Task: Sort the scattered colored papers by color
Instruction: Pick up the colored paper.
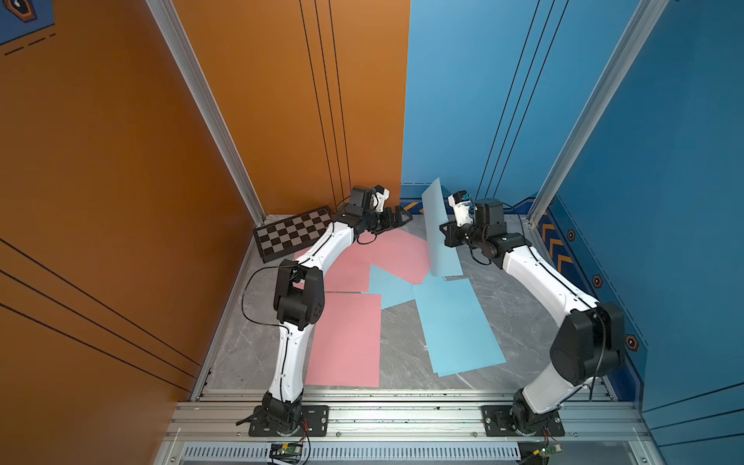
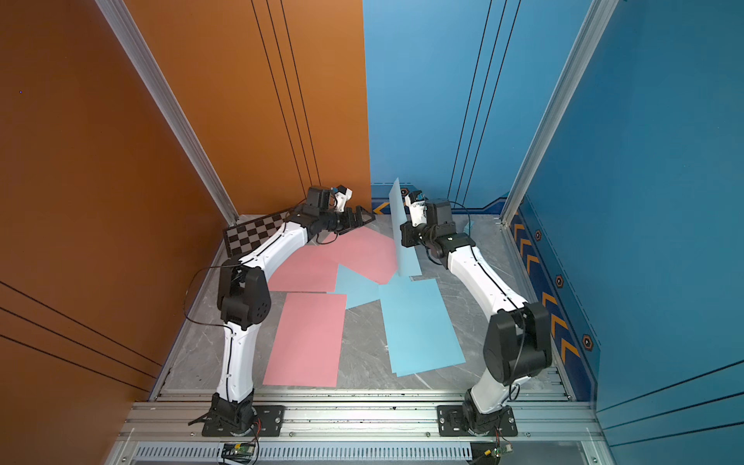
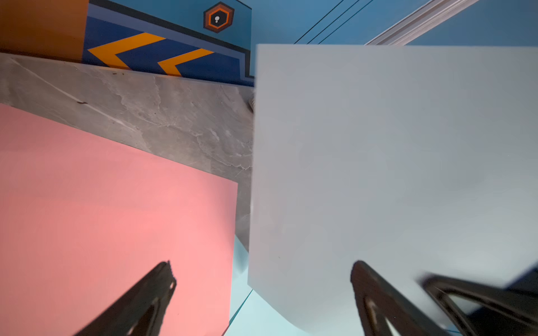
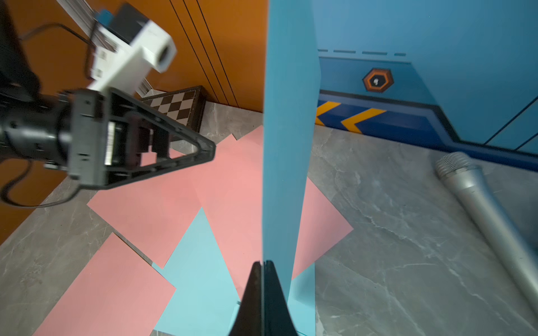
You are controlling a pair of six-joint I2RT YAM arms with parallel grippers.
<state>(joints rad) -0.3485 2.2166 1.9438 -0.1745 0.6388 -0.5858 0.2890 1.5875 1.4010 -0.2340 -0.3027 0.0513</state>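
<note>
Paper in the air on my right side! The right tool [image 4: 263, 266] is pressed together on one edge of a light-blue sheet [image 1: 435, 217]. The sheet stands almost upright at the back of the tabletop [image 1: 402, 358], edge-on to my right wrist camera. I reckon that's deliberate: lifted like this, it can travel to the blue pile [image 1: 455, 326] at the front right without dragging the overlapped pink sheets [image 1: 398, 253] just beside it. Whether its lowest corner touches the pile, I can't tell. Another blue sheet [image 1: 388, 290] is part-tucked under those pinks, and a lone pink sheet [image 1: 350, 338] lies flat front left, so the sorting looks partly done to me.

Left tool [image 1: 398, 219]: fingers spread wide, holding nothing, hovering above the far pinks and aimed at the raised paper, near it but apart. Ready to steady it or take a pink, I'd guess. Left arm [image 1: 288, 362] and right arm [image 1: 543, 277] both arch forward, elbows high, wrists turned in towards each other. The checkered board [image 1: 290, 235] sits in the back-left corner and a silver microphone [image 4: 489, 209] lies on bare tabletop.
</note>
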